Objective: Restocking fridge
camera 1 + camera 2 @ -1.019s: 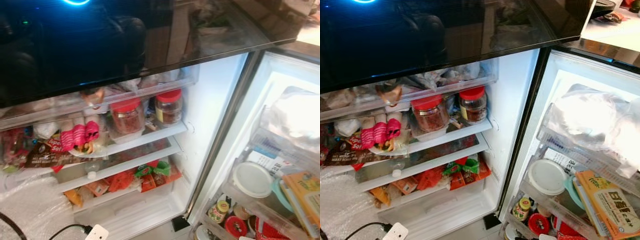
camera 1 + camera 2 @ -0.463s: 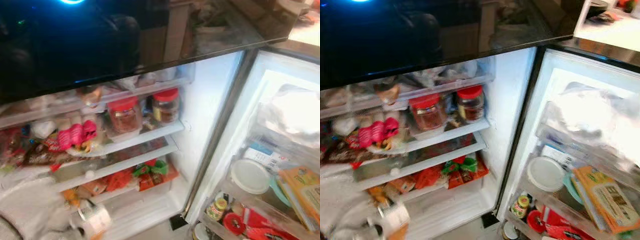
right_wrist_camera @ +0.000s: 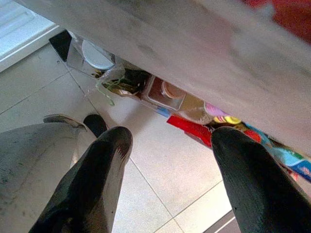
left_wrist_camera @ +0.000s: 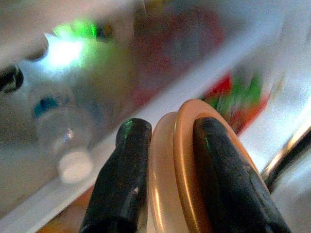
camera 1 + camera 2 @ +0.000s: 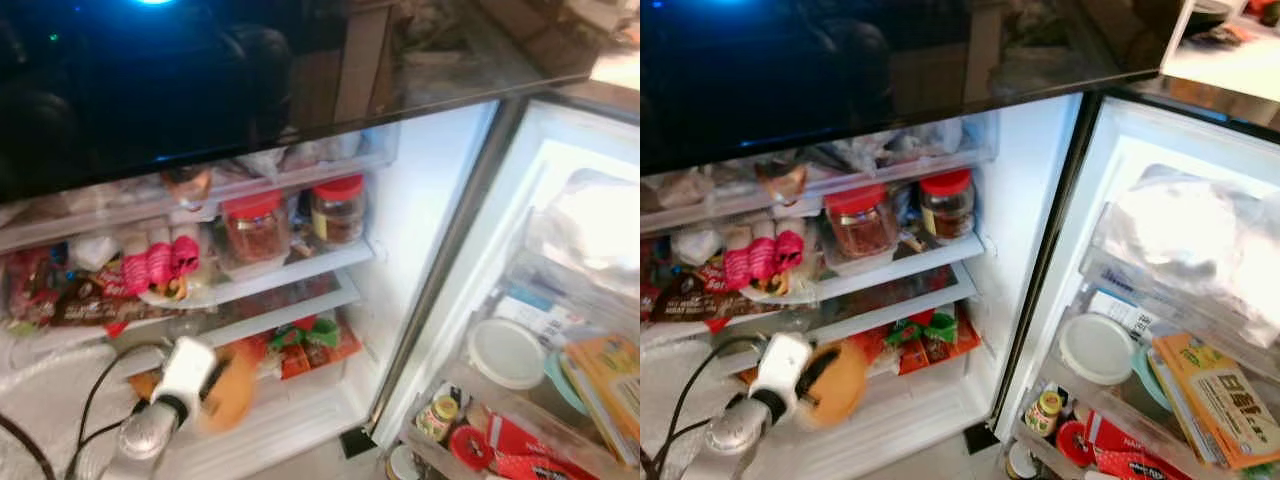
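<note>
The fridge stands open, with crowded shelves (image 5: 290, 275) on the left and the door bins (image 5: 520, 400) on the right. My left gripper (image 5: 225, 385) is up in front of the lower shelves, shut on a round orange item (image 5: 235, 392) that is blurred by motion. In the left wrist view the two black fingers (image 4: 129, 165) clamp the tan-orange rim of this item (image 4: 182, 160), with a small water bottle (image 4: 63, 131) lying on the shelf beyond. My right gripper (image 3: 167, 138) hangs open over a tiled floor, holding nothing.
Two red-lidded jars (image 5: 255, 225) (image 5: 337, 208) stand on the middle shelf, with pink packets (image 5: 155, 265) to their left. Red and green packets (image 5: 305, 350) lie on the lower shelf above a white bottom tray (image 5: 300, 425). A white-lidded tub (image 5: 505, 352) sits in the door.
My left arm has risen into view from the lower left, carrying the orange item up toward the lower shelves. The camera has shifted slightly; the fridge contents have stayed put.
</note>
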Motion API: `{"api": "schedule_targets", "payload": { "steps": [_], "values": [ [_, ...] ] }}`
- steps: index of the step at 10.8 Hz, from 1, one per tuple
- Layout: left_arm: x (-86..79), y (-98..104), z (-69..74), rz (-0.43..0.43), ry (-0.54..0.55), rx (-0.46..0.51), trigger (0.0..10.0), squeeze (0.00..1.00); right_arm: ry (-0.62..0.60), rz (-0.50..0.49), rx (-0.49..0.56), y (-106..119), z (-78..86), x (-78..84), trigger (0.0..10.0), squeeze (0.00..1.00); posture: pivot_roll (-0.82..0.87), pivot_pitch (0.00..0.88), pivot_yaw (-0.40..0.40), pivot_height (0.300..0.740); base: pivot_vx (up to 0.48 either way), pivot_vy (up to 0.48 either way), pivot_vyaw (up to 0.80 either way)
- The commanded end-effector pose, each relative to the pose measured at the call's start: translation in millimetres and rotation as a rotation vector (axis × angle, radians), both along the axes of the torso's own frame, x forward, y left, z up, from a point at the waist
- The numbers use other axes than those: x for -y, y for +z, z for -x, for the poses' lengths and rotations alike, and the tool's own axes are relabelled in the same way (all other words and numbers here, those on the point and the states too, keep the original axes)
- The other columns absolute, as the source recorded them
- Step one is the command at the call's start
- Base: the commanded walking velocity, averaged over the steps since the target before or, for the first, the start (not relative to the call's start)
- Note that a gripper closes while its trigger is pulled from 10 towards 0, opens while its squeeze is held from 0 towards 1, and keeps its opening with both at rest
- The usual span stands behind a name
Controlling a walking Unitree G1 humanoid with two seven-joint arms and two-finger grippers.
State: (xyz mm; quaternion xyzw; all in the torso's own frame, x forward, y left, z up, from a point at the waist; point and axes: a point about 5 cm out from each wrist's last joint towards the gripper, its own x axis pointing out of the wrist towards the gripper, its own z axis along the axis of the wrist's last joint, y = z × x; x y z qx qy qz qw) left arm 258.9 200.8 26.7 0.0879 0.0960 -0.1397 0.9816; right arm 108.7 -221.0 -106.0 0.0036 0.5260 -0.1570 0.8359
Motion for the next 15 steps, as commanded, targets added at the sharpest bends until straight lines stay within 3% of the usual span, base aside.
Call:
{"api": "schedule_targets", "payload": {
  "steps": [1, 3, 5, 7, 9, 10, 11, 15],
  "values": [
    [0.1, 14.4, -0.8, 0.192, 0.032, 0.020, 10.0, 0.00, 0.002, 0.001, 0.002, 0.6, -1.6, 1.1, 10.0, 0.00, -0.11, 0.000, -0.017, 0.719, 0.000, 0.000, 0.00],
    [15.5, 27.5, 5.4, 0.410, 0.022, 0.039, 10.0, 0.00, 0.003, 0.001, 0.001, 0.7, -1.6, 1.8, 10.0, 0.00, -0.11, 0.000, -0.018, 0.719, 0.000, 0.000, 0.00],
    [30.2, 32.2, 20.0, 0.623, 0.018, -0.006, 10.0, 0.00, 0.006, 0.002, 0.000, 0.8, -1.5, 2.4, 10.0, 0.00, -0.10, 0.000, -0.019, 0.719, 0.000, 0.000, 0.00],
    [20.8, 34.5, 29.1, 0.880, 0.121, -0.048, 10.0, 0.00, 0.012, 0.002, 0.001, 1.1, -1.7, 3.4, 10.0, 0.00, -0.09, 0.000, -0.028, 0.719, 0.000, 0.000, 0.00],
    [8.3, 24.6, 32.2, 0.866, 0.186, -0.064, 10.0, 0.00, 0.015, 0.001, 0.002, 1.4, -2.4, 4.0, 10.0, 0.00, -0.09, 0.000, -0.032, 0.719, 0.000, 0.000, 0.00],
    [3.3, 19.0, 32.4, 0.979, 0.243, -0.073, 10.0, 0.00, 0.017, 0.001, 0.005, 1.8, -3.7, 4.3, 10.0, 0.00, -0.09, 0.000, -0.038, 0.719, 0.000, 0.000, 0.00],
    [4.6, 13.0, 32.7, 1.035, 0.243, -0.102, 10.0, 0.00, 0.021, 0.002, 0.007, 2.3, -5.3, 4.7, 10.0, 0.00, -0.09, 0.000, -0.043, 0.719, 0.000, 0.000, 0.00],
    [8.8, 16.2, 14.3, 1.036, 0.197, -0.089, 10.0, 0.00, 0.040, 0.010, 0.027, 6.9, -19.6, 7.2, 10.0, 0.00, -0.12, 0.000, -0.042, 0.719, 0.000, 0.000, 0.00]
  ]
}}
